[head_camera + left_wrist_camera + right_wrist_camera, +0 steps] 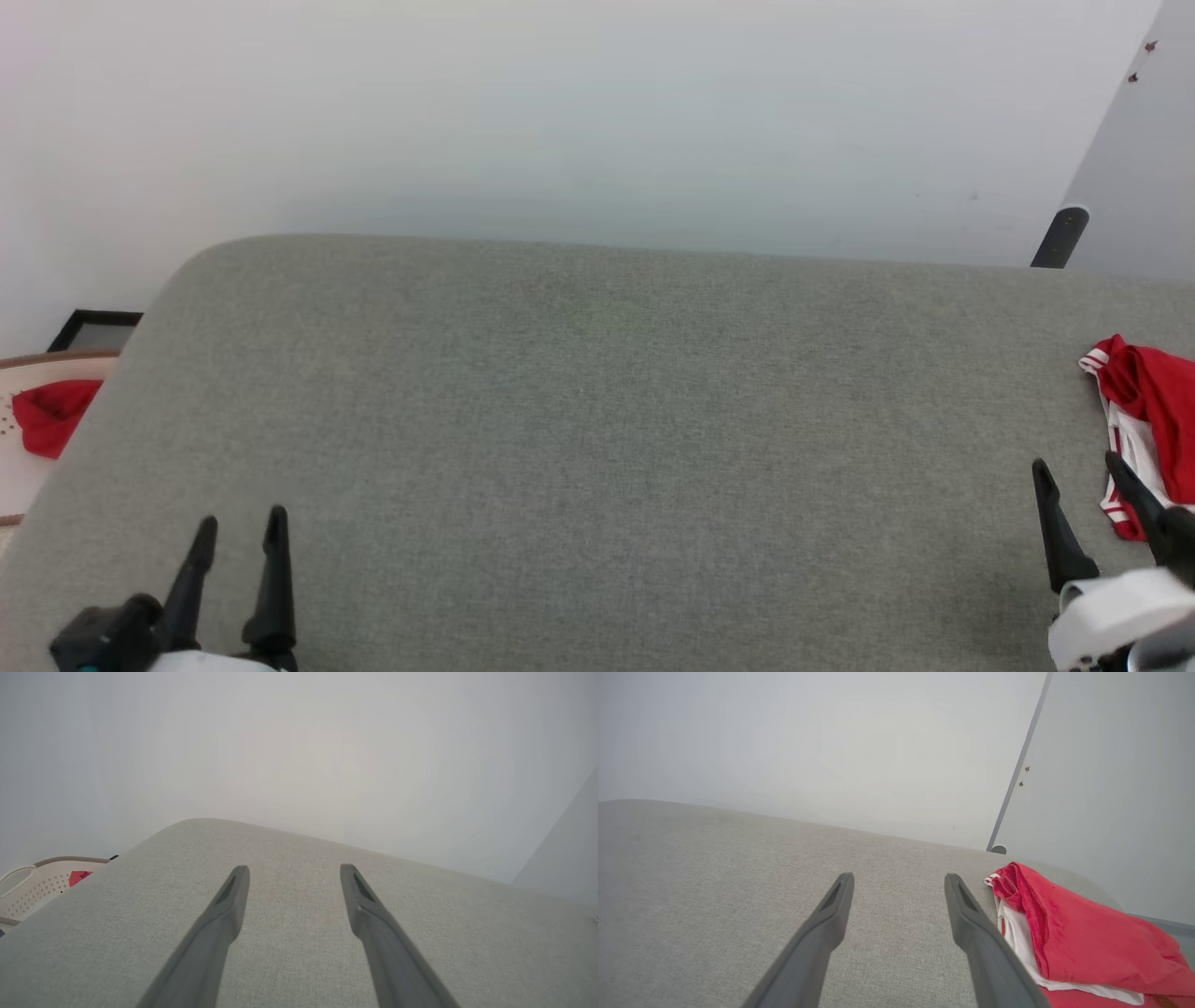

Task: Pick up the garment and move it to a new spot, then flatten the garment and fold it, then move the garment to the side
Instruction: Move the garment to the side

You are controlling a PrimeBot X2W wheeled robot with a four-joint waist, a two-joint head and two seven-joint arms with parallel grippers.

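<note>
The garment [1150,397] is seen bunched at the far R edge of the grey padded surface [597,420], just beside the R gripper [1075,465], on its outer side. It isn't btwn the fingers, which are spread wide over bare fabric w/ nothing gripped. In the head view the outer finger [1134,495] is seen crossing the garment's lower edge. In the R wrist view the same finger is laid over the white part, but whether cloth is actually touched can't be told. The L gripper [242,518] is found well apart from it, at the opposite near corner, fingers likewise spread wide and nothing gripped. The garment is shown crumpled, not flat: the red body is folded over itself, a white panel is exposed beneath, and white-and-red striped trim is visible at the top corner and lower edge. Lettering can't be made out. Off the L end of the surface a pale perforated basket [32,884] is seen w/ a small red cloth [51,415] in it, and a dark frame [93,327] is seen behind. A pale wall is seen beyond the surface. At R, a grey panel [1139,159] w/ a dark stopper [1060,238] is set near the garment.
</note>
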